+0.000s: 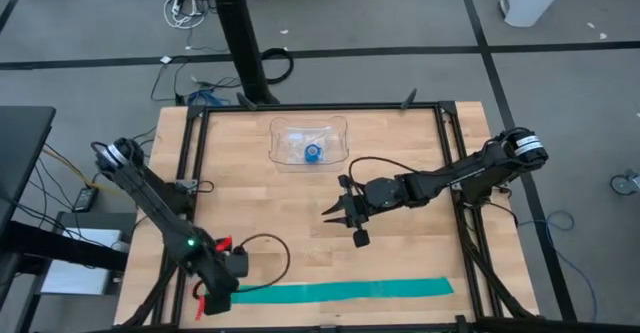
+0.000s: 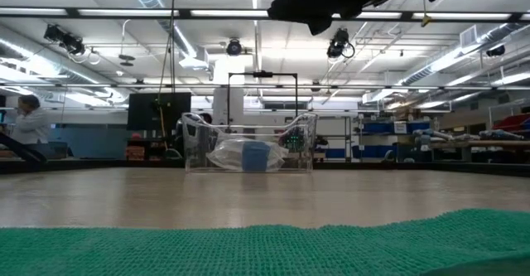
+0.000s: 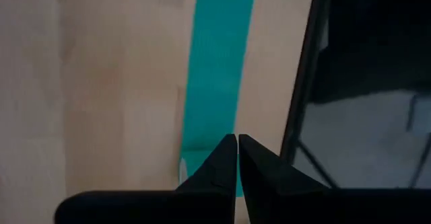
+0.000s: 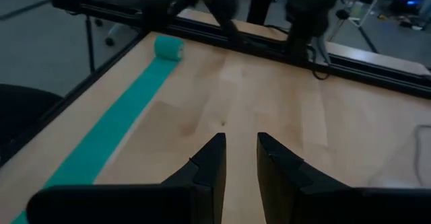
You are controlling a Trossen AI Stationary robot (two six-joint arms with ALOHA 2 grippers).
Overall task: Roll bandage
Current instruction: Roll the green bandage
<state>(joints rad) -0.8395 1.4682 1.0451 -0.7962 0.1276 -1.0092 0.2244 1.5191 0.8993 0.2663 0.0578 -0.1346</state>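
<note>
The teal-green bandage [image 1: 345, 291] lies flat as a long strip along the table's near edge and fills the bottom of the low view [image 2: 265, 251]. Its left end is wound into a small roll [image 4: 168, 47] that rests on the table. My left gripper [image 1: 222, 295] is shut at that rolled end, its fingertips [image 3: 238, 140] over the strip [image 3: 219, 62]. My right gripper [image 1: 343, 223] is open and empty above the middle of the table, and its wrist view [image 4: 240, 140] looks along the strip [image 4: 114, 123]. My left gripper's shut fingers [image 3: 225, 160] point down at the strip's left end, well above the rolled end [image 3: 184, 167]. They do not touch the bandage.
A clear plastic tray [image 1: 278, 133] with a small bright-blue roll [image 1: 313, 153] stands at the far middle of the table and shows in the low view [image 2: 195, 143]. A black frame rail [image 1: 190, 173] runs round the table, close beside the strip [image 3: 303, 83].
</note>
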